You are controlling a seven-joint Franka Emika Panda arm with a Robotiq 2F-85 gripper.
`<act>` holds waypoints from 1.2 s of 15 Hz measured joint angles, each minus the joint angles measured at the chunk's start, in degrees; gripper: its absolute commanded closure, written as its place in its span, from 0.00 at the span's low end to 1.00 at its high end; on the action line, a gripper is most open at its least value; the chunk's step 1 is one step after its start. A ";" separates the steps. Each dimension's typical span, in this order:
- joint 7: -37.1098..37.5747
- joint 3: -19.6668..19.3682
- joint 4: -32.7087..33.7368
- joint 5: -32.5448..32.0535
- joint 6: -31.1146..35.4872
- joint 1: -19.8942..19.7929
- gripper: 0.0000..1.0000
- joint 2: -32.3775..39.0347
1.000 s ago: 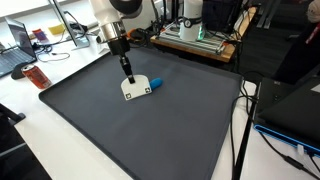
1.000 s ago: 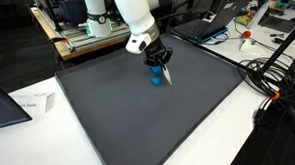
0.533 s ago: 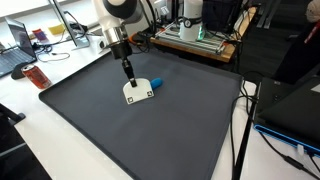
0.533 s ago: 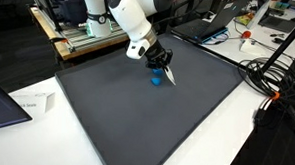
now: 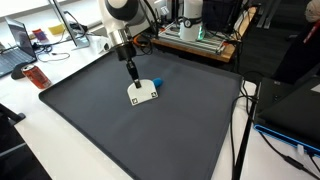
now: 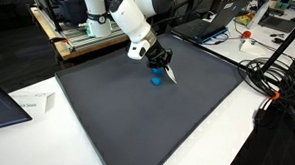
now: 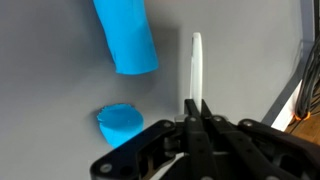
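**Dark mat on a lab bench, thin white card in the pinch**

Dark grey matting (image 5: 150,140) covered most of a white table (image 5: 45,135), and clutter ringed the scene. In an exterior view a laptop (image 5: 18,42) and an orange item (image 5: 35,76) lay off one corner, with an equipment rack (image 5: 195,35) behind the far edge. In an exterior view a tangle of black cables (image 6: 270,80) lay beside the mat, and a sheet of paper (image 6: 31,104) rested on the bare tabletop.

The arm reached down over the far half of the mat. Its gripper (image 5: 133,79) pointed at the surface, and its fingers were pressed together on a thin white card (image 5: 144,96). In the wrist view the card (image 7: 195,65) showed edge-on as a narrow white strip running out from between the closed fingertips of the gripper (image 7: 195,108). In an exterior view its flat face was turned toward the camera, its lower edge at or just above the mat; contact could not be made out.

Just beside the card lay a blue cylinder (image 7: 127,38) on its side, also visible in both exterior views (image 5: 156,83) (image 6: 156,79). A small blue piece (image 7: 120,122) sat near one end of it, apart from the card. The gripper touched neither blue thing.
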 measured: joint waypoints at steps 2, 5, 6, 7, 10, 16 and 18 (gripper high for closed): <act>-0.74 0.00 -0.41 0.79 0.04 0.46 0.99 -0.08; -1.40 -0.03 -1.18 1.48 0.54 1.13 0.99 -0.47; -1.41 -0.05 -1.39 1.63 0.82 1.41 0.99 -0.58; -1.41 -0.10 -1.62 1.68 1.24 1.73 0.99 -0.70; -0.74 -0.50 -3.27 1.44 4.21 3.46 0.99 -1.97; 8.89 -2.35 -7.41 -8.80 9.66 7.86 0.99 -8.22; 14.08 -3.26 -8.21 -14.95 9.71 8.84 0.99 -10.11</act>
